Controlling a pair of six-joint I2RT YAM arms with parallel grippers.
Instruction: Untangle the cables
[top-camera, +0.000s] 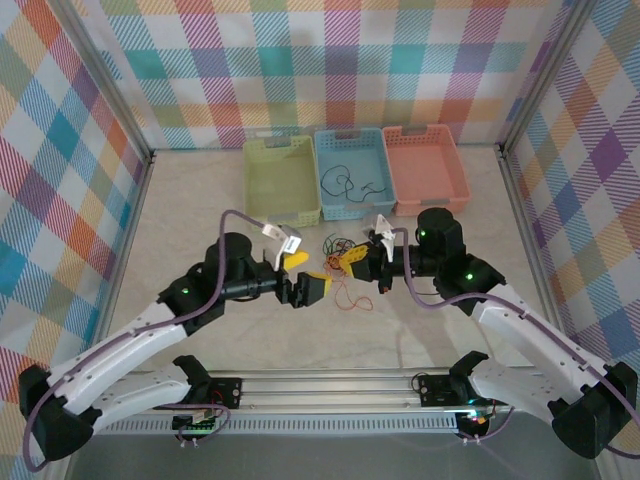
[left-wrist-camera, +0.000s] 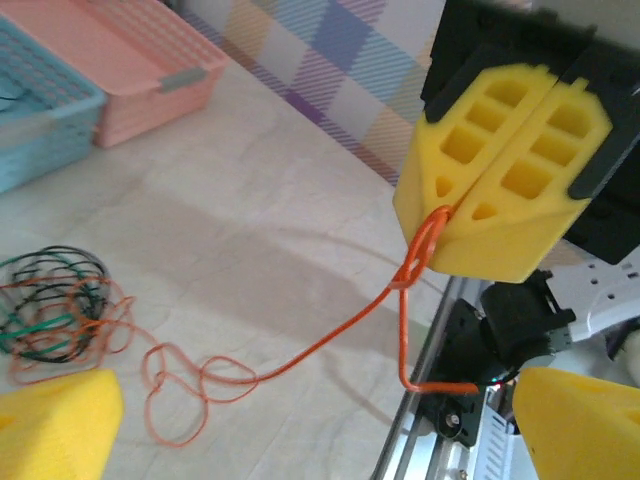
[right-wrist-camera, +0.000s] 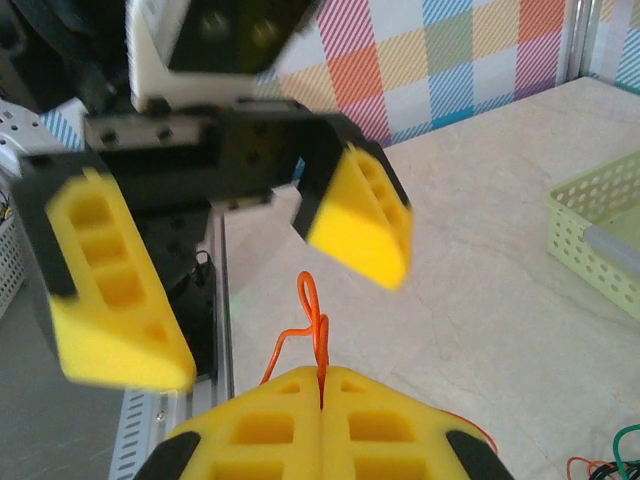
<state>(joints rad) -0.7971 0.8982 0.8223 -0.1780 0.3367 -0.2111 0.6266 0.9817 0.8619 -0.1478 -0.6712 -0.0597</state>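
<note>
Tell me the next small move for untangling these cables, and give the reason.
Probably draw the right claw a little way from the tangle. It is shut on the orange cable, whose other end lies in slack loops at the edge of the tangle's black and green strands. A gentle pull should show whether it slides free. The left claw is open and holds nothing.

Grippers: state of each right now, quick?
Left gripper: open, holding nothing.
Right gripper: closed on the orange cable.
</note>
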